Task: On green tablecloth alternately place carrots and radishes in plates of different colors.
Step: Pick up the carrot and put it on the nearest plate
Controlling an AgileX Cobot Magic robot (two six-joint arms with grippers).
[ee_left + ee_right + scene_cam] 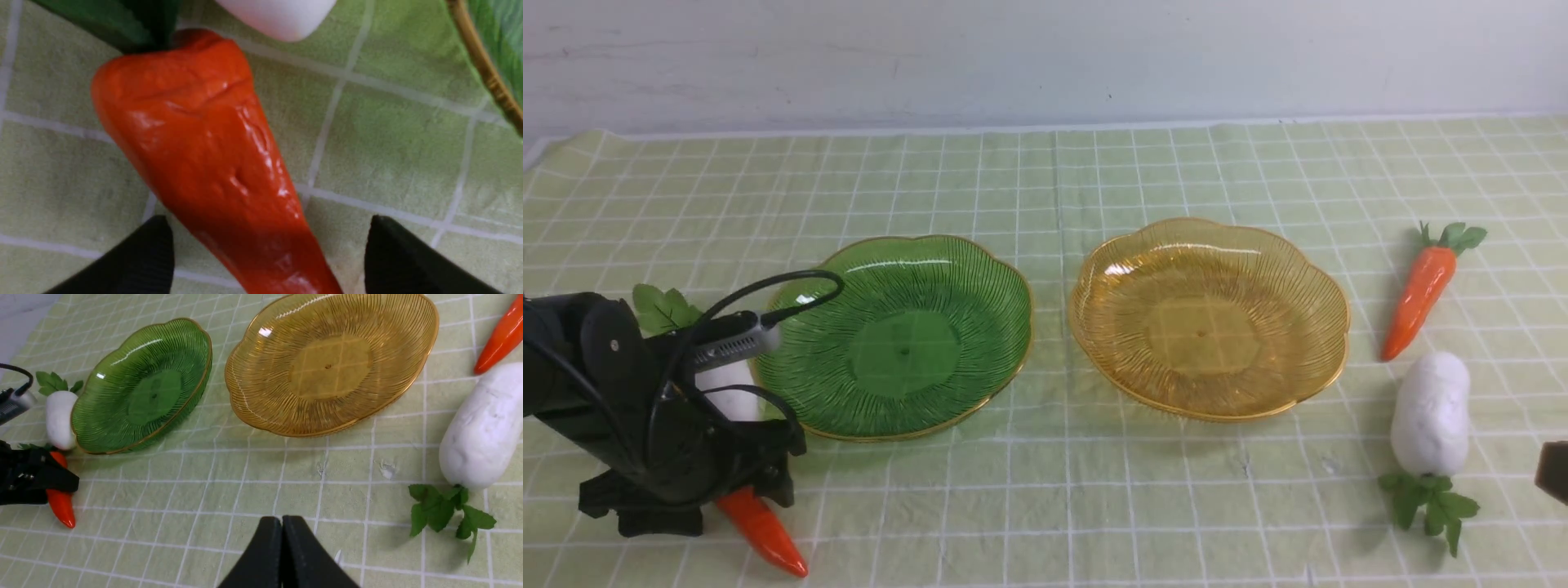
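On the green tablecloth [1045, 180] a green plate [907, 343] and an amber plate [1209, 318] stand side by side, both bare. My left gripper [711, 502] is low at the front left, open, its fingers straddling a carrot [204, 155] without touching it. The tip of that carrot [764, 531] pokes out below the gripper. Behind the arm a radish [727, 388] lies against the green plate's rim. To the right of the amber plate lie a second carrot [1421, 290] and a second radish [1431, 412]. My right gripper [282, 522] is shut and holds nothing, hovering near the front right.
A pale wall runs along the back edge of the cloth. The left arm's cable [768, 286] loops over the green plate's left rim. The right radish's leaves [1429, 500] spread toward the table's front edge.
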